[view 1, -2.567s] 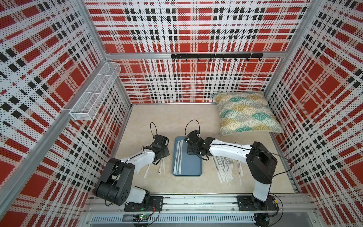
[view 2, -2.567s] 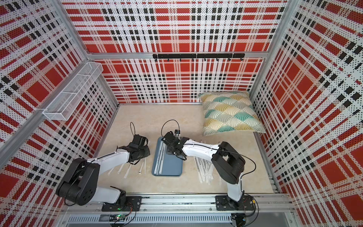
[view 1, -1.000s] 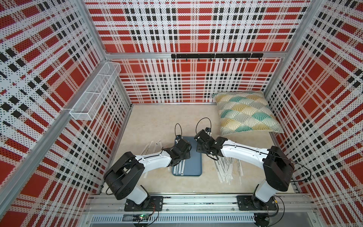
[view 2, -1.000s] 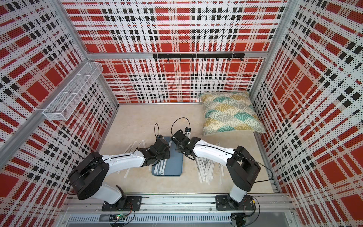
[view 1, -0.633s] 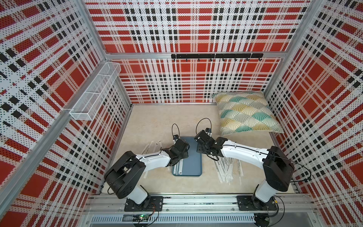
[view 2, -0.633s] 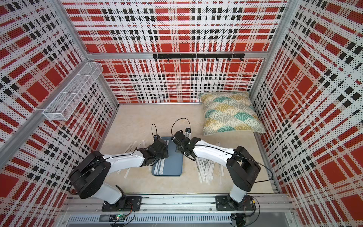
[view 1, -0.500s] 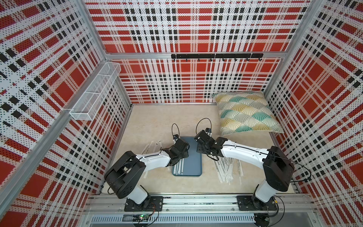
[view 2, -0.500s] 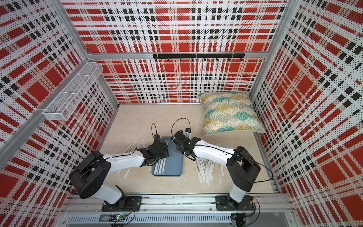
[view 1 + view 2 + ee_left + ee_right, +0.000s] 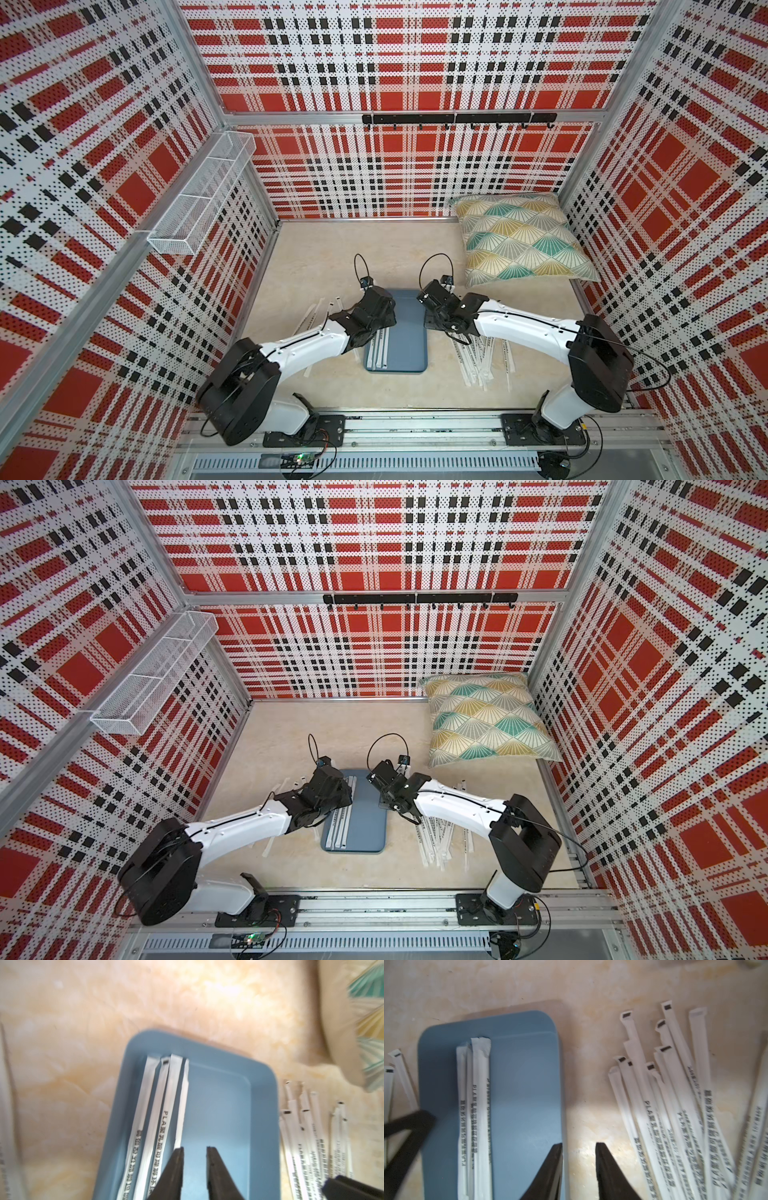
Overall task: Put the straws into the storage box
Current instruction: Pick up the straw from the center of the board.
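We see the box (image 9: pixel 409 332) lying flat on the table (image 9: pixel 332 249), near the front and between the two arms, its long side running away from the robot. A few straws (image 9: pixel 164 1105) lie inside it, side by side and lengthwise along its left part. The rest of its floor is bare blue. In both top views these straws (image 9: pixel 338 829) show as pale strips by the left rim.

The left gripper (image 9: pixel 194 1148) hangs over the box, just right of those straws. Its jaws stand apart with only blue floor between them, so they grasp nothing. One finger (image 9: pixel 176 1163) sits just beside the nearest straw; we cannot tell whether it touches.

The right gripper (image 9: pixel 579 1144) hangs at the box's right rim. Its jaws are parted too and hold nothing. One finger (image 9: pixel 554 1167) is over the rim, the other is over bare table, and the table shows in the gap.

A heap (image 9: pixel 675 1105) of straws lies on the table right of the box, apart from it. The straws in it are fanned out and overlapping, and the right arm partly covers them. More straws (image 9: pixel 316 311) lie on the table left of the box, partly hidden under the left arm.

A pillow (image 9: pixel 519 245) rests in the far right corner. A wire basket (image 9: pixel 199 195) hangs on the left wall, well apart from everything else.
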Tool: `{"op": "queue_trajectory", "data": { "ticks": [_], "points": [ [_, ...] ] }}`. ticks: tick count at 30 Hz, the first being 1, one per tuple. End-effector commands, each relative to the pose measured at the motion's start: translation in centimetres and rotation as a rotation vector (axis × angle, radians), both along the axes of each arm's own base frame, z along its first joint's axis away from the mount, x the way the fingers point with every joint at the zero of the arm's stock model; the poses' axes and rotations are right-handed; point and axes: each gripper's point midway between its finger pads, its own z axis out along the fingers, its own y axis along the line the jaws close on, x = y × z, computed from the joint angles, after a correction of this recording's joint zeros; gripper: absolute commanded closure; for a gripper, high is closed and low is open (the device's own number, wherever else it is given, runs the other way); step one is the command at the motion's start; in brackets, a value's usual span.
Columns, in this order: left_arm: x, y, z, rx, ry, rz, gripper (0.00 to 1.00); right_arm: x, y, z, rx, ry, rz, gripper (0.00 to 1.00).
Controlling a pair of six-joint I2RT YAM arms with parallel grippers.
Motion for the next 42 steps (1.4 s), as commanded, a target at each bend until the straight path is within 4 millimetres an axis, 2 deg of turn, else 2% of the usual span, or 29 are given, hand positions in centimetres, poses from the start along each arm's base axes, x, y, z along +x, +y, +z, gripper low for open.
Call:
{"op": "queue_trajectory", "data": {
  "ticks": [1,4,8,14,18,27,33,37,40,42],
  "points": [
    [0.6,2.8,2.4,0.017,-0.049,0.025,0.63,-1.7,-2.8,-0.5,-0.113,0.050,0.023,0.64],
    [0.9,5.0,3.0,0.014,-0.093,0.018,0.48,-2.9,-3.8,-1.9,-0.153,0.103,0.034,0.64],
    [0.7,6.1,2.5,-0.025,-0.100,-0.002,0.39,-3.3,-4.2,-3.6,-0.188,0.138,0.048,0.65],
    [-0.2,6.0,0.9,-0.085,-0.084,-0.004,0.38,-3.4,-4.0,-5.6,-0.188,0.171,0.057,0.67],
    [-0.8,6.1,0.1,-0.091,-0.071,0.001,0.38,-3.5,-4.7,-6.8,-0.201,0.193,0.044,0.69],
    [-1.2,6.4,-0.5,-0.087,-0.065,0.009,0.38,-4.0,-5.0,-9.3,-0.206,0.235,0.044,0.72],
    [-1.5,6.5,-0.9,-0.094,-0.056,0.015,0.39,-3.7,-4.8,-9.6,-0.220,0.237,0.046,0.76],
    [-1.7,6.6,-0.9,-0.106,-0.061,0.023,0.39,-3.3,-5.0,-8.0,-0.232,0.208,0.046,0.74],
    [-1.5,6.5,-0.8,-0.105,-0.063,0.023,0.39,-3.0,-4.4,-6.6,-0.208,0.195,0.051,0.66],
    [-1.5,6.5,-0.8,-0.105,-0.065,0.023,0.39,-2.7,-4.2,-5.7,-0.199,0.178,0.045,0.65]
  ]
}}
